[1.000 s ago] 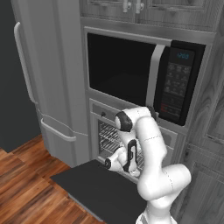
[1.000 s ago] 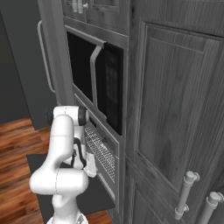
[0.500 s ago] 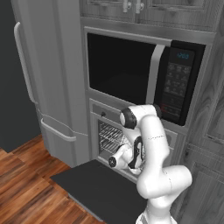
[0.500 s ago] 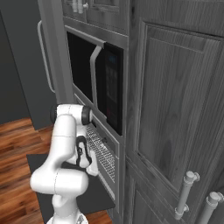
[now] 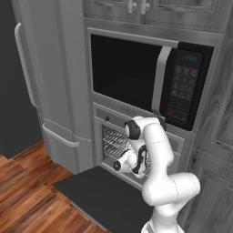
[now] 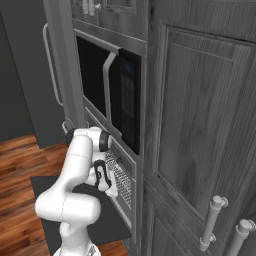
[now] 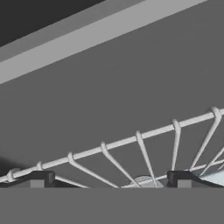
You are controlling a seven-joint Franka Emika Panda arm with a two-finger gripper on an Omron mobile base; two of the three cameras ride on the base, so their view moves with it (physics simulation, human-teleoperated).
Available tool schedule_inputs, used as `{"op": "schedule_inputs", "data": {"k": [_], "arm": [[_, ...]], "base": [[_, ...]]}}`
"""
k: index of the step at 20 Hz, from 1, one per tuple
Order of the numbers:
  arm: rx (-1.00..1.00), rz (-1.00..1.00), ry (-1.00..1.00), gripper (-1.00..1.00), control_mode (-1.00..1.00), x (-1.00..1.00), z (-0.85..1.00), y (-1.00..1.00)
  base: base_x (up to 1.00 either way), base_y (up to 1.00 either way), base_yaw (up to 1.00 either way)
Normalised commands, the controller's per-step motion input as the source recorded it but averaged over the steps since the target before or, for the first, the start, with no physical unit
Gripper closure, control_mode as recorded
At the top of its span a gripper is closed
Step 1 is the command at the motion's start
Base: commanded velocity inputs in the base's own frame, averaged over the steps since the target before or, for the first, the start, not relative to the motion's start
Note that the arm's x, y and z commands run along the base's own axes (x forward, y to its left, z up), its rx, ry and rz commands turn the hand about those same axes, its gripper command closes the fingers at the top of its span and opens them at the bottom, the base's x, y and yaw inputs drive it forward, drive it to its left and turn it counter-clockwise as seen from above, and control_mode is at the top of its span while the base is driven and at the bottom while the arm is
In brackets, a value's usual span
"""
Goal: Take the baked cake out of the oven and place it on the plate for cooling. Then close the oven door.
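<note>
Reaching into the open cavity of the grey built-in wall oven [image 5: 136, 150], we have our two-finger end effector [image 7: 109, 178] with its dark tips spread well apart, nothing between them. Just beyond the tips lies a silver wire rack [image 7: 144, 146], its rods fanning across the hand view, and past that the plain grey inner wall of the cavity. A pale rounded edge peeks up between the tips at the bottom of the hand view, and a lighter patch sits at the far right; we cannot tell whether either belongs to the cake or to its dish.

From the left base view, our white arm's wrist hangs in front of the racks, with the wide dark oven door [image 5: 107, 195] lying folded down flat below it, near the wooden floor [image 5: 27, 200]. Above the oven sits the large black microwave [image 5: 150, 77] with its keypad.

We judge the risks as follows. The tips are close to the rack rods, so pushing forward at this height could snag a finger on the wire and jolt the rack. Closing without a clear view of the cake could pinch wire instead. The lowered door also crowds the elbow's room beneath.
</note>
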Motion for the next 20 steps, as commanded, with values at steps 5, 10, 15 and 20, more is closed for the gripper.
{"op": "schedule_inputs", "data": {"k": [5,10,15,20], "arm": [[0.11,0.0,0.23,-1.0,-1.0,0.71,-0.87,-0.4],[0.11,0.03,0.37,-1.0,-1.0,0.37,-1.0,-0.26],[0.14,0.18,0.29,-1.0,-1.0,-0.53,-1.0,0.03],[0.14,0.23,0.14,-1.0,-1.0,-1.0,-1.0,0.45]], "base": [[0.0,0.0,0.0],[0.0,0.0,0.0],[0.0,0.0,0.0],[0.0,0.0,0.0]]}}
